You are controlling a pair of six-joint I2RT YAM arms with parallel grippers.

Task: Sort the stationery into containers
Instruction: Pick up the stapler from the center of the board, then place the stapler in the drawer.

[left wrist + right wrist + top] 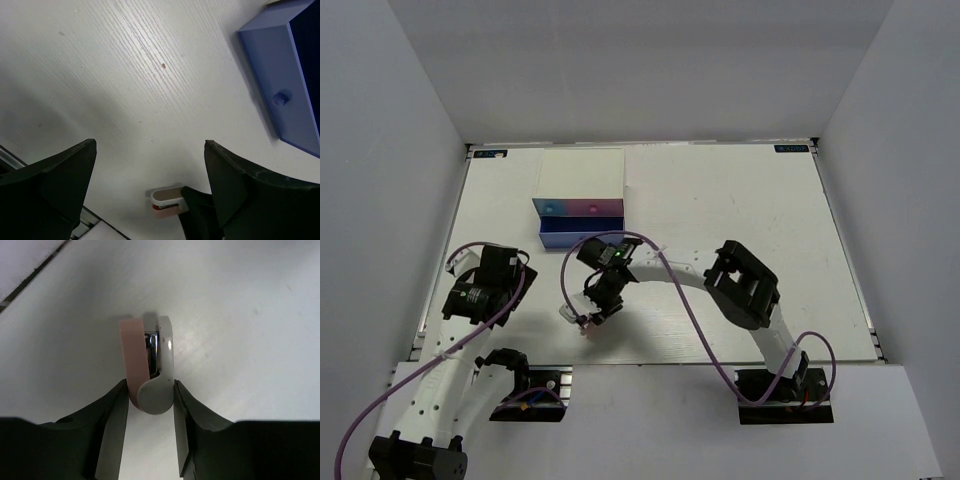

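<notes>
My right gripper point(590, 310) point(150, 390) is shut on a small white and pink clip-like piece point(159, 347) with a metal inside, held just above the table near the front. The piece also shows in the left wrist view point(167, 200) and from above point(582, 322). The white-topped box point(582, 170) stands at the back, with its light blue point(552, 209) and pink point(595, 209) drawer fronts closed. The dark blue drawer point(570, 237) point(285, 85) is pulled out. My left gripper point(485, 262) point(150, 145) is open and empty over bare table. No highlighters or tan block are in view.
The white table point(740, 230) is walled by grey panels at the back and both sides. A purple cable point(670, 290) loops from the right arm across the table's middle. The right arm's elbow point(748, 283) sits right of centre.
</notes>
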